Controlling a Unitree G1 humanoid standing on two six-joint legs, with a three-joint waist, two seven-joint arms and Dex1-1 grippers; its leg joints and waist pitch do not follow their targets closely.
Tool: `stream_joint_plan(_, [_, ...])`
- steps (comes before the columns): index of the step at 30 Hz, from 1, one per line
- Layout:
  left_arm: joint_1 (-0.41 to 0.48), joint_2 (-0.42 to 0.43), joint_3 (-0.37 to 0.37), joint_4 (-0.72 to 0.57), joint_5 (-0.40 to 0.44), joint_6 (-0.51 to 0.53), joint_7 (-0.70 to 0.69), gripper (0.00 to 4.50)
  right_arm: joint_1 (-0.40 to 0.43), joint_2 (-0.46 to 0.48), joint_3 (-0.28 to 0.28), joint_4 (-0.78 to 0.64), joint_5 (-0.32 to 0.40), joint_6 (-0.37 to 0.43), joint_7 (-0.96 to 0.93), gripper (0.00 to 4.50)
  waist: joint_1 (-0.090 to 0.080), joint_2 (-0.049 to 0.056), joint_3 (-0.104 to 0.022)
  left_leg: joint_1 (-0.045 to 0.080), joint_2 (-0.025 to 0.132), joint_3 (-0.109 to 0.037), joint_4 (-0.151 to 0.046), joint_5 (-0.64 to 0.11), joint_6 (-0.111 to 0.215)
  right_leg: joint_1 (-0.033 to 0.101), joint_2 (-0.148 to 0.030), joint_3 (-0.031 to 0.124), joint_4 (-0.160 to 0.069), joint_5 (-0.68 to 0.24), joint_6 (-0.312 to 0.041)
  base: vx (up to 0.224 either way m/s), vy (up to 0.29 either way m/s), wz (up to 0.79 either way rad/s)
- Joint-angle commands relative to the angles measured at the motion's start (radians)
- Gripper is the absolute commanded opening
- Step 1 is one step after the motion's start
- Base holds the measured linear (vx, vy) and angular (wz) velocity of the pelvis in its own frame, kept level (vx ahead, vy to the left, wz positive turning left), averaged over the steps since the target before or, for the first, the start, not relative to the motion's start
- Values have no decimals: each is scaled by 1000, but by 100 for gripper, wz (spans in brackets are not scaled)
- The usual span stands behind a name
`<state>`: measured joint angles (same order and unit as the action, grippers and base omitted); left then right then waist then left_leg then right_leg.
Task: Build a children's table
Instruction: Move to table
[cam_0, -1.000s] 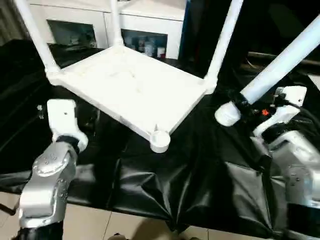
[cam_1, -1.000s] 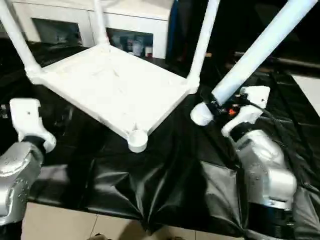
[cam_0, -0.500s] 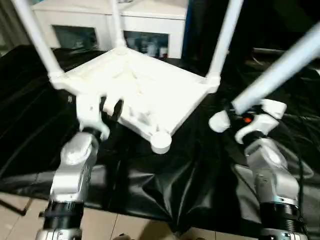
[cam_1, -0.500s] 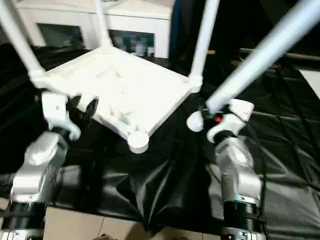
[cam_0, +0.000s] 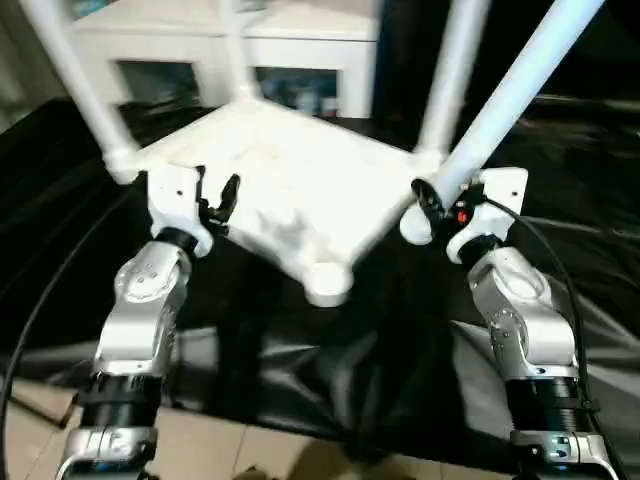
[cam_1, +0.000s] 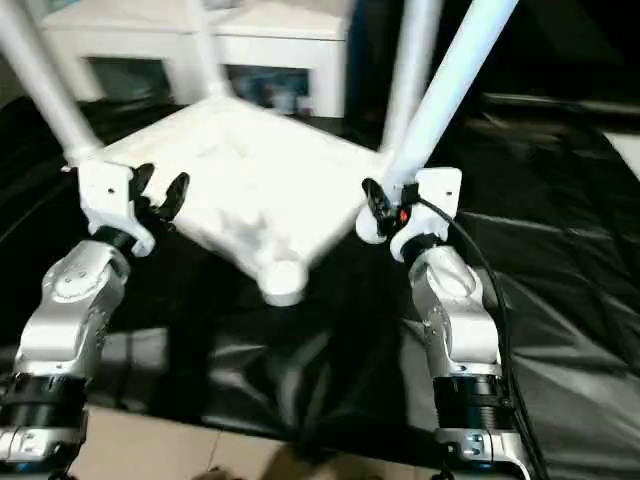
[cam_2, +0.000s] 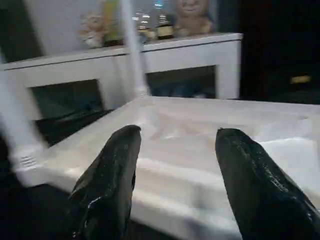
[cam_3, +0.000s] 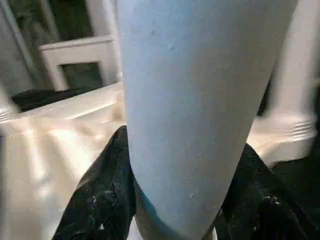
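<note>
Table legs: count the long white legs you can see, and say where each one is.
4. Three stand in the tabletop's corner sockets: left, back, right. The fourth leg is held in the right gripper, near the empty front socket.

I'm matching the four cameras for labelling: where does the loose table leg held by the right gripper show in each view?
Left eye view: the loose leg slants from the upper right down to the right gripper.
Right eye view: it runs from top centre-right down to that gripper.
Left wrist view: not in it.
Right wrist view: it looms large, between the black fingers.
Shared landmark: the upturned tabletop.
</note>
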<state>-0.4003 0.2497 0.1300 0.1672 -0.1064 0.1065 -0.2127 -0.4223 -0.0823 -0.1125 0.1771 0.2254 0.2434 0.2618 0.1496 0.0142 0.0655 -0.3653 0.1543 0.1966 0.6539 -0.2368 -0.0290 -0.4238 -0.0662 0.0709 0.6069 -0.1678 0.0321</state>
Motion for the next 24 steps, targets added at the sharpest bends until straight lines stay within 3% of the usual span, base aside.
stream_joint_plan(1, [0, 7, 22, -20, -6, 8, 13, 271, 6, 4, 2, -21, 16, 21, 0, 185, -14, -9, -76, 82, 39, 9, -64, -212, 24, -14, -37, 62, -104, -427, -172, -76, 178, -29])
stream_joint_plan(2, [-3, 8, 23, -14, -8, 1, 15, 271, 4, 9, -4, -16, 23, 20, -3, 185, -38, 2, -76, 135, 42, 40, -92, -253, 46, -70, 9, 3, -76, -357, -127, -57, 213, -39])
stream_joint_plan(3, [-7, 14, 24, -6, -8, -7, 12, 271, 1, 14, -5, -8, 24, 12, -9, 185, -65, 7, -67, 126, 57, 79, -135, -288, 71, -92, 37, -83, -8, -304, -104, -57, 213, -39])
stream_joint_plan(4, [-9, 16, 24, -4, -7, -9, 11, 271, 0, 15, -5, -7, 23, 10, -11, 185, -74, 0, -66, 102, 84, 110, -161, -343, 71, -71, 10, -144, 45, -243, -108, -32, 237, -53])
stream_joint_plan(5, [-12, 22, 23, -1, -4, -10, 9, 271, -3, 19, -7, -4, 25, 4, -14, 185, -74, 5, -66, 101, 90, 126, -161, -357, 50, -69, -6, -162, 54, -216, -122, -38, 213, -51])
stream_joint_plan(6, [-14, 26, 20, -2, 0, -6, 6, 271, -4, 25, -12, -4, 31, 2, -19, 185, -83, -14, -61, 95, 86, 142, -158, -385, 15, -49, -42, -168, 27, -186, -157, -38, 213, -51])
stream_joint_plan(7, [-17, 29, 18, -4, 4, 3, 6, 271, -3, 32, -20, -6, 37, -4, -23, 185, -55, -42, -67, 56, 39, 78, -47, -409, 27, 13, -207, -41, -102, -280, -178, -8, 212, -26])
stream_joint_plan(8, [-17, 30, 16, -7, 13, 3, 14, 271, 0, 34, -23, -7, 38, -6, -26, 185, -25, -43, -81, 21, 43, 12, 39, -346, 48, 66, -332, 59, -140, -325, -189, -3, 275, -30])
stream_joint_plan(9, [-19, 24, 18, -9, 1, 8, 7, 271, 3, 36, -25, -5, 30, -11, -37, 185, -38, -15, -75, -36, 86, -116, 88, -218, 18, 115, -409, 60, -161, -455, -266, -3, 275, -30])
stream_joint_plan(10, [-18, 22, 16, -12, 1, 9, 6, 271, 4, 36, -25, -6, 29, -11, -39, 185, -51, 4, -67, -38, 100, -149, 72, -173, -17, 110, -387, 5, -166, -527, -287, -6, 310, -50])
stream_joint_plan(11, [-9, 12, 4, -25, 8, 17, 13, 271, 8, 35, -24, -10, 25, -8, -43, 185, -90, 38, -55, -44, 54, -140, -91, -178, -69, 67, -133, -136, -80, -542, -213, -2, 260, -20])
stream_joint_plan(12, [10, -2, -24, -40, 25, 46, 17, 271, 9, 30, -29, -20, 29, 3, -48, 185, -139, 60, -81, 24, 54, -150, -111, -133, -198, 13, -22, -144, 22, -50, -152, -2, 260, -20])
stream_joint_plan(13, [20, -17, -30, -39, 44, 39, 45, 271, 11, 23, -24, -29, 26, 22, -47, 185, -142, 70, -84, 33, 59, -154, -99, -4, -253, 9, -14, -140, 26, 60, -160, 29, 198, 8])
stream_joint_plan(14, [27, -29, -33, -40, 58, 33, 66, 271, 13, 16, -20, -36, 25, 36, -44, 185, -151, 73, -84, 42, 84, -174, -103, 141, -294, 8, -9, -143, 40, 84, -164, 44, 117, 8])
stream_joint_plan(15, [35, -54, -18, -42, 37, 53, 85, 271, 17, 9, -13, -47, 16, 54, -50, 185, -154, 78, -95, 72, 152, -202, -107, 405, -258, -20, -16, -141, 64, -21, -107, 44, 117, 8])
stream_joint_plan(16, [40, -72, -7, -43, 19, 69, 97, 271, 20, 4, -9, -54, 10, 66, -54, 185, -157, 78, -101, 87, 170, -210, -95, 535, -207, -35, -19, -132, 79, -70, -71, 0, 0, 0])
stream_joint_plan(17, [43, -77, -7, -48, 29, 61, 112, 271, 26, 2, -6, -71, 23, 84, -42, 185, -142, 72, -112, 86, 187, -201, -73, 686, 38, -31, -43, -111, 77, -105, -46, 0, 0, 0])
stream_joint_plan(18, [44, -78, -8, -50, 25, 60, 110, 271, 29, 2, -8, -80, 28, 91, -40, 185, -138, 63, -115, 86, 172, -190, -60, 682, 119, -29, -57, -98, 64, -71, -56, 0, 0, 0])
stream_joint_plan(19, [45, -79, -10, -54, 11, 63, 97, 271, 36, 4, -8, -99, 26, 106, -45, 185, -130, 40, -119, 64, 100, -164, -17, 630, 205, -4, -91, -66, 9, 69, -121, 0, 0, 0])
stream_joint_plan(20, [43, -80, -11, -56, 2, 72, 91, 271, 43, 0, -2, -110, 18, 113, -46, 185, -122, 25, -116, 25, 48, -133, -1, 573, 206, 29, -107, -55, -4, 171, -155, -23, -75, -7])
stream_joint_plan(21, [38, -71, -21, -55, -14, 46, 53, 271, 60, 1, 8, -130, 30, 115, -24, 185, -76, -1, -105, -54, -5, -97, -5, 252, 188, 87, -156, -26, -9, 465, -167, -23, -75, -7])
stream_joint_plan(22, [38, -70, -19, -60, -23, 42, 44, 271, 66, 0, 15, -136, 28, 109, -18, 185, -70, 10, -100, -49, 11, -100, -15, 157, 162, 83, -159, -30, -14, 431, -170, -35, -99, 1])
stream_joint_plan(23, [39, -75, -16, -70, -31, 45, 42, 271, 71, -2, 20, -145, 31, 111, -9, 185, -73, 16, -94, -43, 23, -97, -44, 68, 120, 88, -123, -53, -19, 293, -207, 0, 0, 0])
stream_joint_plan(24, [40, -79, -12, -74, -34, 47, 45, 271, 73, -3, 23, -151, 41, 120, 2, 185, -74, 19, -93, -37, 30, -97, -53, 46, 111, 86, -106, -61, -20, 220, -231, -57, -88, 7])
